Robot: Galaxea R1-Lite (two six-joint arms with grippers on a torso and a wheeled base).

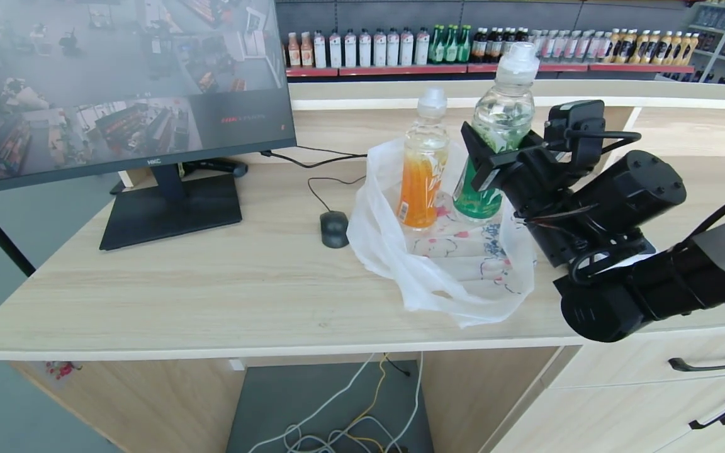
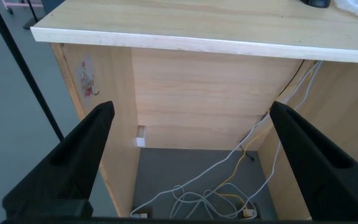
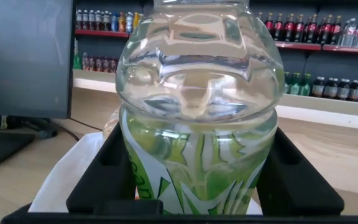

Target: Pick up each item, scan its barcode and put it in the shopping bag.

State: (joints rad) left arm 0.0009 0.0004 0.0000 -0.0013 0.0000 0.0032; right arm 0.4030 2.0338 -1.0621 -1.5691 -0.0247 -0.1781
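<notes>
Desk (image 1: 211,289) bears bag (image 1: 387,251); right hand (image 1: 491,160) pinches green bottle (image 1: 502,116), left hand (image 2: 192,112) spread toward cables (image 2: 211,191).

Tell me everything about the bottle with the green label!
The green-label bottle is clear plastic with a white cap, clear drink inside and a green-and-white label round its lower half. It stands upright, its base down in the white shopping bag, beside the orange bottle. The right pincer is shut around its middle, gripping it on both sides. Whether its base rests on anything can't be seen.
</notes>
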